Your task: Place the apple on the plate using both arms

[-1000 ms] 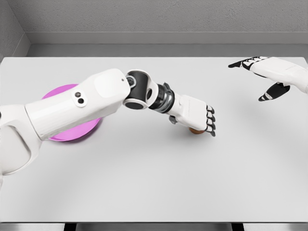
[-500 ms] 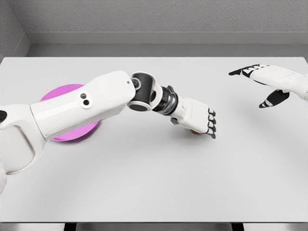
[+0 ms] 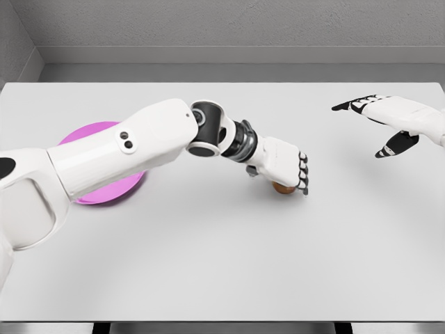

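Note:
A small brownish apple (image 3: 283, 188) lies on the white table, mostly hidden under my left hand (image 3: 286, 170). That hand's fingers curl down over the apple and close around it. A flat magenta plate (image 3: 104, 191) sits at the table's left, largely covered by my left forearm. My right hand (image 3: 384, 120) hovers at the far right above the table, its fingers spread and holding nothing, well away from the apple.
The white table (image 3: 222, 264) spans the view, with its front edge along the bottom. A grey wall rises behind its far edge.
My left hand has lifted slightly and curled tighter, so more of the apple shows beneath its fingers. The right hand drifted a little to the right and down.

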`<action>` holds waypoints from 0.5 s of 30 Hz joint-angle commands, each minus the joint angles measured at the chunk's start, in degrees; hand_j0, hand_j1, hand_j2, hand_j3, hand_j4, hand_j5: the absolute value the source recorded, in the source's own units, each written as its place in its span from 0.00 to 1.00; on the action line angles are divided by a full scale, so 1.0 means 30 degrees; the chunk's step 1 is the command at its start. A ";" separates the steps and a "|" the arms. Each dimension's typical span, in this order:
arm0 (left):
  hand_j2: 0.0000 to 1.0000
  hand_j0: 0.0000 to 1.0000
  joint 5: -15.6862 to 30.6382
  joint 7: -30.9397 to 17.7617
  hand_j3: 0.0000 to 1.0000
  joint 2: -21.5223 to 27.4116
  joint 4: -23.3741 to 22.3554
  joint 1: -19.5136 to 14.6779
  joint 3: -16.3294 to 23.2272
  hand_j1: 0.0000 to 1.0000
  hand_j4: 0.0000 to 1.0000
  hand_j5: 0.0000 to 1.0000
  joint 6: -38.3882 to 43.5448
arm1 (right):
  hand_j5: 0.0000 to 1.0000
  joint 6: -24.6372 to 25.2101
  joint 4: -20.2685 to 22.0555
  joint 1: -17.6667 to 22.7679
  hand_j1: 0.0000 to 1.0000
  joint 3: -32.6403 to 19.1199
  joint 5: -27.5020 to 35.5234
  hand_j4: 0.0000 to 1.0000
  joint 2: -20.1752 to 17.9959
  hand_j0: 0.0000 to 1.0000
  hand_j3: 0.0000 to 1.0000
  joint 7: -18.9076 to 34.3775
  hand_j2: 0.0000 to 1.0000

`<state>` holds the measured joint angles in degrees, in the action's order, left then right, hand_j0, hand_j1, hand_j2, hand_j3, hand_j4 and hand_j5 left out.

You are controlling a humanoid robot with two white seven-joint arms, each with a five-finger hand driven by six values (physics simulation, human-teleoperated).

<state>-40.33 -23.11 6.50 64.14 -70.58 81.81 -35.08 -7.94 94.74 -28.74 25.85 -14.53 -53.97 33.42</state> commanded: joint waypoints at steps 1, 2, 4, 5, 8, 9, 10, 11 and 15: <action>0.96 0.96 0.0083 0.0058 0.96 -0.0115 -0.0227 0.0000 -0.0024 0.96 0.96 0.96 0.0027 | 1.00 0.0011 0.0003 0.0000 1.00 -0.0004 0.0038 1.00 -0.0028 1.00 1.00 -0.0008 1.00; 0.96 0.96 0.0083 0.0029 0.96 -0.0115 -0.0227 0.0000 -0.0024 0.96 0.96 0.96 0.0027 | 1.00 0.0011 0.0003 0.0000 1.00 -0.0004 0.0038 1.00 -0.0028 1.00 1.00 -0.0008 1.00; 0.95 0.95 0.0054 0.0029 0.95 -0.0115 -0.0227 0.0000 -0.0024 0.95 0.95 0.95 0.0027 | 1.00 0.0011 0.0032 0.0000 1.00 -0.0004 0.0038 1.00 -0.0027 1.00 1.00 -0.0008 1.00; 0.95 0.95 0.0054 0.0029 0.95 -0.0145 -0.0227 0.0000 -0.0024 0.95 0.95 0.95 0.0027 | 1.00 0.0011 0.0033 0.0000 1.00 -0.0004 0.0038 1.00 -0.0028 1.00 1.00 -0.0008 1.00; 0.92 0.92 0.0054 0.0000 0.92 -0.0145 -0.0227 0.0000 0.0034 0.92 0.92 0.92 0.0027 | 1.00 0.0011 0.0062 0.0000 1.00 -0.0004 0.0038 1.00 -0.0028 1.00 1.00 -0.0008 1.00; 0.92 0.92 0.0054 -0.0029 0.92 -0.0174 -0.0227 0.0000 0.0122 0.92 0.92 0.92 0.0027 | 1.00 0.0011 0.0091 0.0029 1.00 -0.0004 0.0038 1.00 -0.0028 1.00 1.00 -0.0008 1.00; 0.91 0.91 0.0054 -0.0029 0.91 -0.0232 -0.0227 0.0000 0.0152 0.91 0.91 0.91 0.0027 | 1.00 0.0011 0.0091 0.0000 1.00 -0.0004 0.0038 1.00 -0.0028 1.00 1.00 -0.0008 1.00; 0.91 0.91 0.0054 -0.0029 0.91 -0.0262 -0.0228 0.0000 0.0181 0.91 0.91 0.91 0.0027 | 1.00 0.0011 0.0091 0.0000 1.00 -0.0004 0.0038 1.00 -0.0028 1.00 1.00 -0.0008 1.00; 0.89 0.89 0.0025 -0.0059 0.89 -0.0291 -0.0257 0.0000 0.0327 0.89 0.89 0.89 0.0027 | 1.00 0.0011 0.0091 0.0000 1.00 -0.0004 0.0038 1.00 -0.0028 1.00 1.00 -0.0008 1.00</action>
<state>-40.36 -23.26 5.70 63.40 -70.49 82.71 -35.08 -7.94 94.99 -28.74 25.85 -14.53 -53.98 33.42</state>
